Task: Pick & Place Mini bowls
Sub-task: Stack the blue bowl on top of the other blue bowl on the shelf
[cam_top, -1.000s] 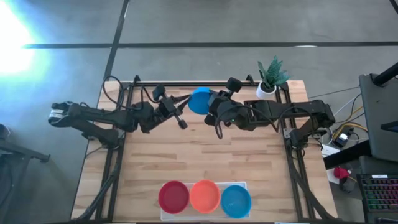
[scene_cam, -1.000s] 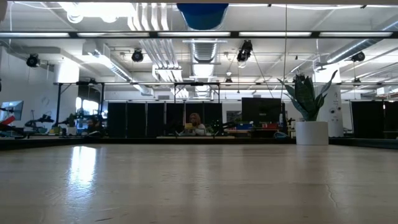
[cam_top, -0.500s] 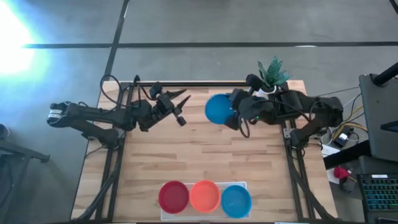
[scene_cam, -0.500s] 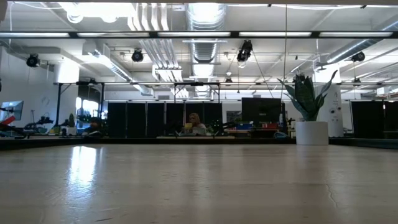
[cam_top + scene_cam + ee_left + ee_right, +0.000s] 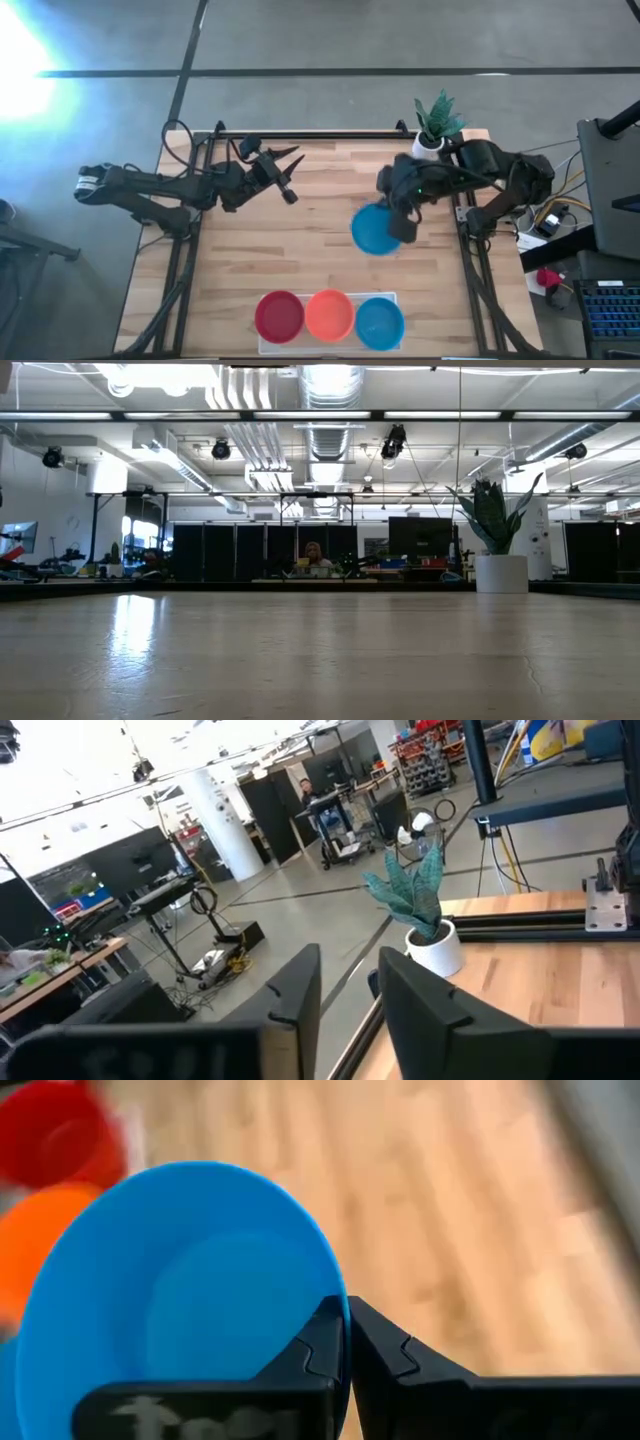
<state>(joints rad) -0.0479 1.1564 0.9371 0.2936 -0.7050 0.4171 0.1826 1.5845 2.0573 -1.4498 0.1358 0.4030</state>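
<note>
High view straight down over whole table [image 5: 300,250]; low view level at tabletop, facing room; wrist views look past own fingers; potted plant [image 5: 433,122] shared by high, low, left wrist.

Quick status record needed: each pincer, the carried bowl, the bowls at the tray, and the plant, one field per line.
right pincer: shut on the rim of the carried blue bowl, over the table's right-middle
left pincer: open, holding nothing, over the table's far left part
tray: at the near edge, white
bowls in tray: red bowl, orange bowl, second blue bowl, side by side in a row
potted plant: far right corner, upright
</note>
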